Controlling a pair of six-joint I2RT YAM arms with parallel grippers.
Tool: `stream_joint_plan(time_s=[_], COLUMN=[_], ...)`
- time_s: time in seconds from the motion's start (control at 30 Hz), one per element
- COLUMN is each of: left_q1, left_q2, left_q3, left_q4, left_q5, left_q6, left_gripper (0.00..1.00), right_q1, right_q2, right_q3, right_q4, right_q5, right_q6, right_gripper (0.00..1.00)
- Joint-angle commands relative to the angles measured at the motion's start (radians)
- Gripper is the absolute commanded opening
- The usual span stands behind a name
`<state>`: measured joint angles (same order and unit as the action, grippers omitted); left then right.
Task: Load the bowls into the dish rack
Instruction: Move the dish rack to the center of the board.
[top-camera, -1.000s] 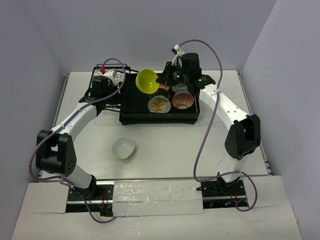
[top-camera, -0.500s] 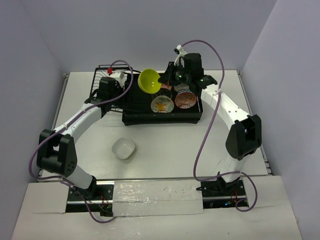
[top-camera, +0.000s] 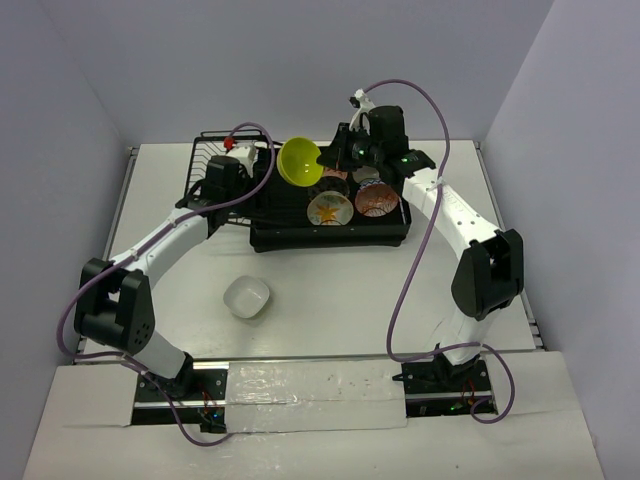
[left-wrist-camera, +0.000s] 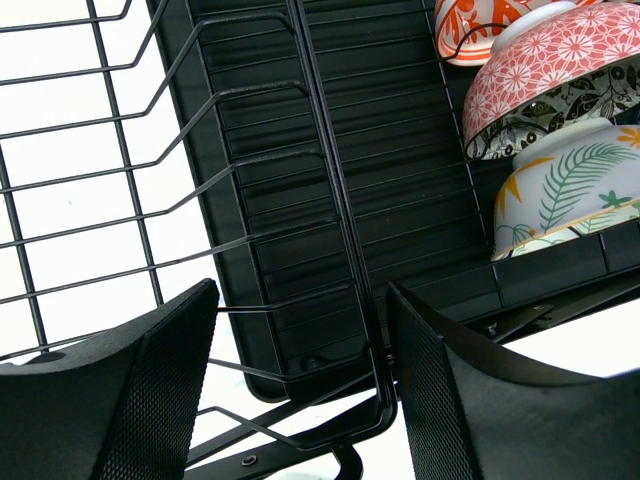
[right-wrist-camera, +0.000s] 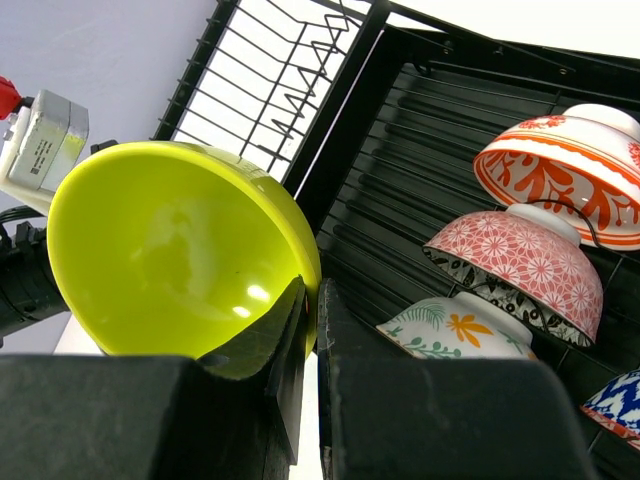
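The black dish rack (top-camera: 278, 232) stands at the back of the table, its slatted tray (left-wrist-camera: 400, 150) beside the wire basket (top-camera: 212, 150). My left gripper (top-camera: 240, 180) straddles the rack's near wire corner (left-wrist-camera: 372, 340), its fingers partly open. My right gripper (top-camera: 325, 162) is shut on the rim of the lime green bowl (top-camera: 299, 160), holding it tilted above the tray's left part (right-wrist-camera: 400, 190). The white leaf-patterned bowl (top-camera: 329, 208) and a red-orange patterned bowl (top-camera: 377, 200) lean in the tray. The plain cream bowl (top-camera: 247, 297) sits on the table.
More patterned bowls stand in the tray: an orange-and-white one (right-wrist-camera: 565, 170) and a pink floral one (right-wrist-camera: 520, 265). A blue patterned piece (right-wrist-camera: 615, 400) shows at the right wrist view's edge. Purple cables arc over both arms. Walls close in the table's back and sides.
The dish rack has slid to the right along with my left gripper. My right gripper has drifted slightly right, keeping the lime green bowl.
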<state>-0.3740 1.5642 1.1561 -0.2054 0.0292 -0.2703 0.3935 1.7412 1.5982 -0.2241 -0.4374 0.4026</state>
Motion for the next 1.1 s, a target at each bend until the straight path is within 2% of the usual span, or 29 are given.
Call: stream_joint_plan(time_s=[0.0,0.47,0.77,1.07], left_q1=[-0.088,-0.106,-0.105,-0.066], left_q2=[0.011,0.007,-0.056,-0.119], left_q3=[-0.013,0.002,-0.013,-0.029], left_q4=[-0.017,-0.034,-0.035,-0.032], left_q5=[0.241,0.227,0.135,0.061], left_q6=[-0.05,-0.035,-0.037,-0.052], left_gripper=[0.69,0.74,0.91,0.99], right_q1=[-0.008,-0.01,-0.008,-0.001], right_q2=[-0.051,-0.043,-0.062,-0.072], right_q3=[0.005,0.014,0.008,0.005], right_q4=[0.08,0.075,0.057,0.054], right_q5=[-0.017,-0.027,-0.026,0.005], right_q6=[-0.001,0.01,0.01,0.011], right_gripper=[0.0,0.0,0.0,0.0])
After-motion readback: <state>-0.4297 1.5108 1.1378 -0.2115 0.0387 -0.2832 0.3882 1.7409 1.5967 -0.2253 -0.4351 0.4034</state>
